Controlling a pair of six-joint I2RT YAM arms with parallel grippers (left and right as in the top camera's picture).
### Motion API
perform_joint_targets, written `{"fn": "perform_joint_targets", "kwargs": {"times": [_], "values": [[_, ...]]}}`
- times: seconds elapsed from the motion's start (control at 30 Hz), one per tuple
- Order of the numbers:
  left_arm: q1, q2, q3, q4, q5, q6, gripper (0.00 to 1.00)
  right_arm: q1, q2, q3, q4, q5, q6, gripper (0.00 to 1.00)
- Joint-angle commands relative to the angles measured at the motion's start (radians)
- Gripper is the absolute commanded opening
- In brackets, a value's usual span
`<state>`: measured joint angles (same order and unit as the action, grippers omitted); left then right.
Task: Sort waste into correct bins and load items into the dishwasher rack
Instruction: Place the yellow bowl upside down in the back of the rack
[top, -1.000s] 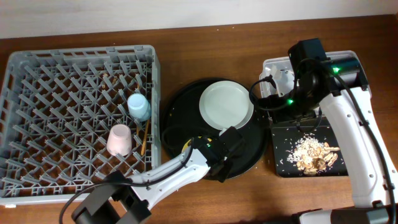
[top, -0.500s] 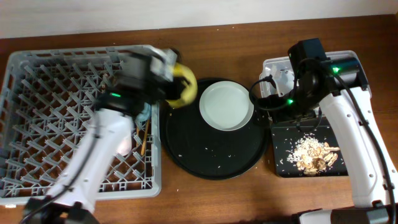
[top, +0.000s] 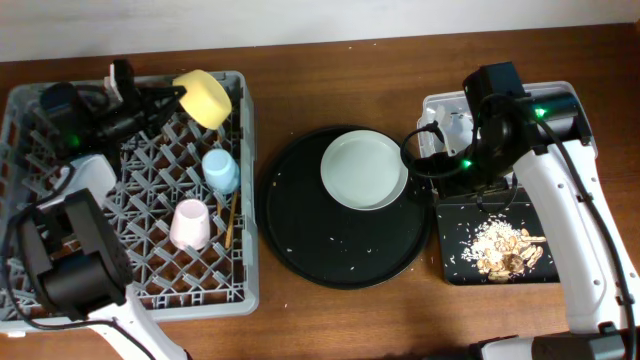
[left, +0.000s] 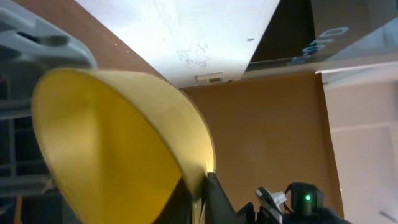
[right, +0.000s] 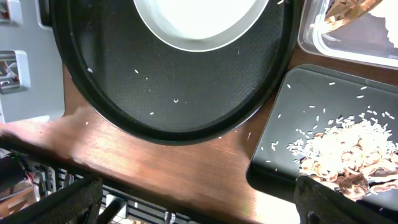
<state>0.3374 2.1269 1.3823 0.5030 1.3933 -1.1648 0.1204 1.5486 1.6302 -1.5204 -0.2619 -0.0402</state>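
Observation:
My left gripper (top: 178, 96) is shut on the rim of the small yellow bowl (top: 205, 97) and holds it tilted above the far edge of the grey dishwasher rack (top: 60, 290). In the left wrist view the bowl (left: 112, 143) fills the lower left of the frame, with the fingers (left: 202, 196) pinching its rim. A light blue cup (top: 221, 170), a pale pink cup (top: 192, 224) and the chopsticks (top: 230, 220) sit in the rack. The white plate (top: 364, 170) lies on the round black tray (top: 340, 255). My right gripper (right: 199, 199) is open and empty above the table.
The black rectangular tray (top: 450, 265) holds beige food scraps (top: 505, 248); it also shows in the right wrist view (right: 292, 118). The clear tub (top: 440, 108) behind it holds white paper and a brown strip (right: 348, 9). Rice grains dot the round tray.
My left arm has carried the yellow bowl from the round tray leftward to above the rack's far edge. The right arm has not moved.

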Motion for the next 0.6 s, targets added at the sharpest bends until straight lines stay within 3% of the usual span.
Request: {"fn": "perform_joint_targets", "kwargs": {"times": [0.0, 0.13, 0.27, 0.37, 0.47, 0.53, 0.57], "values": [[0.077, 0.016, 0.009, 0.006, 0.021, 0.018, 0.19, -0.003, -0.004, 0.003, 0.0, 0.005, 0.0, 0.99], [0.117, 0.016, 0.009, 0.006, 0.054, 0.04, 0.21, -0.003, -0.004, 0.003, 0.0, 0.005, 0.0, 0.99], [0.167, -0.003, 0.009, 0.006, 0.088, 0.028, 0.35, -0.003, -0.004, 0.003, 0.0, 0.005, 0.0, 0.99], [0.157, -0.171, 0.009, 0.005, -0.017, 0.013, 0.41, -0.003, -0.004, 0.003, 0.0, 0.005, 0.0, 0.99], [0.003, -0.411, 0.009, -0.029, -0.15, 0.04, 0.4, -0.003, -0.004, 0.003, 0.0, 0.005, 0.0, 0.99], [-0.129, -0.453, 0.009, -0.183, -0.221, 0.153, 0.4, -0.003, -0.004, 0.003, 0.0, 0.005, 0.0, 0.99], [-0.229, -0.456, 0.009, -0.331, -0.297, 0.269, 0.4, -0.003, -0.004, 0.003, 0.0, 0.005, 0.0, 0.99]]}}
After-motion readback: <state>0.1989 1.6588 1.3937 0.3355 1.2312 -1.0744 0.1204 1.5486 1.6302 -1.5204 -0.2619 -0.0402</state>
